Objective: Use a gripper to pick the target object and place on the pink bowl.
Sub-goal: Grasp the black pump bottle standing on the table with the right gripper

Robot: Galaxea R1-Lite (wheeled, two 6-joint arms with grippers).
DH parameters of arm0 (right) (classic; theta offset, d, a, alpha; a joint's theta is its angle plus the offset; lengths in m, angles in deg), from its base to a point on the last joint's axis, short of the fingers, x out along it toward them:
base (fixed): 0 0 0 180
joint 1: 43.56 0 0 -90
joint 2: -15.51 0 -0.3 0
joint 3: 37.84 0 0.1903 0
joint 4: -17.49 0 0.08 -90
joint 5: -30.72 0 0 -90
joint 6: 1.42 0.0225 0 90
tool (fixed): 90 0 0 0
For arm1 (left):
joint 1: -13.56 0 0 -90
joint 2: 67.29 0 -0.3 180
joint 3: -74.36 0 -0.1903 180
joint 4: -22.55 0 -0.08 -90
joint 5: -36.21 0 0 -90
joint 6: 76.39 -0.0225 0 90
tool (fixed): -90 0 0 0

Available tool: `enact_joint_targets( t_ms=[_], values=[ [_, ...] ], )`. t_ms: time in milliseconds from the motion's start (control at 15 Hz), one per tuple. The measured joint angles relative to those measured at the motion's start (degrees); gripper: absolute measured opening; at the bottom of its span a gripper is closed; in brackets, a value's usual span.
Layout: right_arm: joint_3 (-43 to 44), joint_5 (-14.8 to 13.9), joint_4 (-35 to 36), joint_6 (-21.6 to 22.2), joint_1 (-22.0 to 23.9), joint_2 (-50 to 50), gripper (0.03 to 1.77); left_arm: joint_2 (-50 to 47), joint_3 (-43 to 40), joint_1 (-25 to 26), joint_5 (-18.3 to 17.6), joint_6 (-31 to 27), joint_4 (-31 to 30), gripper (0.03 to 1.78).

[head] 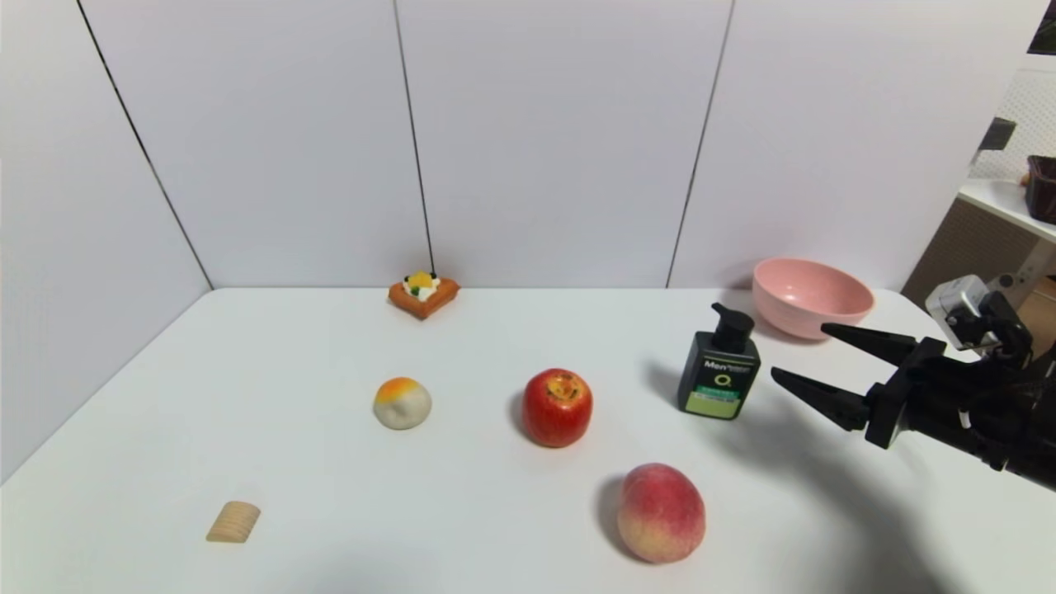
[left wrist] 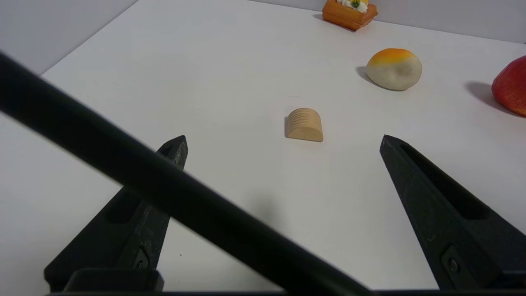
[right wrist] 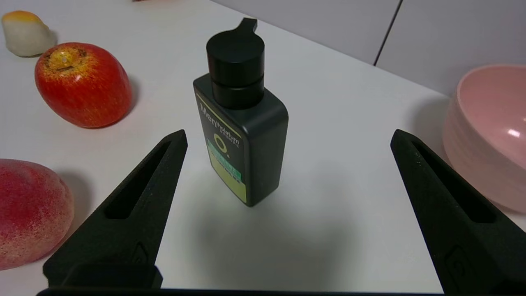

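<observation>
We see our right gripper spread wide and empty, just right of the upright pump bottle. The pink bowl sits behind the bottle; our right wrist view cuts off its far side. Our left gripper, also wide open, holds nothing.

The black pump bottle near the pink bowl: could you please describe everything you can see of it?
The squat black plastic pump bottle stands upright on the white table. It has a rectangular body with rounded shoulders, a round black pump head with a short spout, and a green-and-white label with white lettering. The pale-pink plastic bowl sits behind it and the red apple to its left. Nothing touches it; the right pincer is open and short of it.
</observation>
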Motion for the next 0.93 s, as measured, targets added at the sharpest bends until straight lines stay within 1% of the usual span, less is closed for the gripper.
enact_joint_targets(
  t_ms=[133,267,533,933],
  values=[
    [-0.6,1.8,5.0,0.0,0.3,-2.3,1.71,0.0,0.0,0.0,0.0,0.0,0.0,1.69],
    [-1.1,2.5,6.7,-0.5,0.3,-4.4,1.71,0.0,0.0,0.0,0.0,0.0,0.0,1.69],
    [-0.8,2.6,6.9,-4.4,-0.2,-9.1,1.71,0.0,0.0,0.0,0.0,0.0,0.0,1.69],
    [1.0,2.5,8.0,-4.9,-4.1,-15.2,1.71,0.0,0.0,0.0,0.0,0.0,0.0,1.69]
  ],
)
